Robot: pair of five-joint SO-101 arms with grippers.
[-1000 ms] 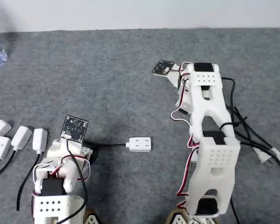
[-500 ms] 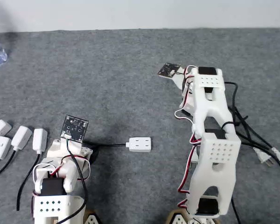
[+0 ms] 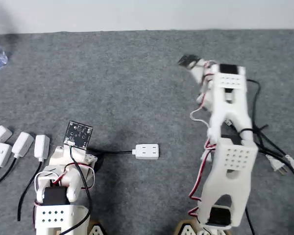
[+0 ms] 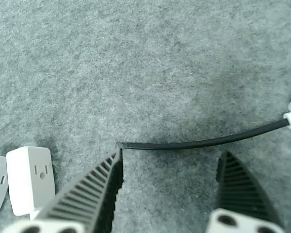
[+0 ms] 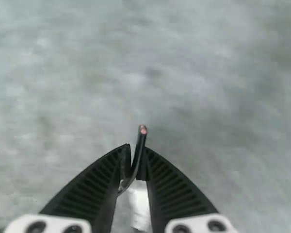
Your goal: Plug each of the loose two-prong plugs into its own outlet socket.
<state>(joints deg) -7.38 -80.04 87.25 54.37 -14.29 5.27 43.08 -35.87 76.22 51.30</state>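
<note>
**Left arm.** The left arm [image 3: 63, 196] sits at the near left corner of the grey carpet [image 3: 112, 73]. The left gripper [image 4: 172, 158] has its jaws spread wide and holds nothing. A black socket cord [image 4: 199, 143] lies flat on the carpet just past the jaw tips and spans the gap between them. Whether it touches either tip cannot be told.

**Right arm.** The right arm [image 3: 228, 122] is stretched toward the far side of the carpet. The right gripper [image 5: 136, 150] has its jaws clamped together on a short black cord [image 5: 140, 138]. The cut end of this cord sticks out past the jaw tips. A white piece sits between the jaws nearer the wrist; what it is cannot be told.

**Task items.**
- One white outlet socket [image 3: 147, 151] lies between the two arms. The socket cord runs from it to the left arm.
- Four white outlet blocks [image 3: 22, 144] lie in a cluster at the left edge, beside the left arm. Two of them appear in the left wrist view [image 4: 31, 184].
- Two loose plugs [image 3: 280, 167] on black leads lie on the carpet to the right of the right arm, near the edge and well apart from every socket.
</note>
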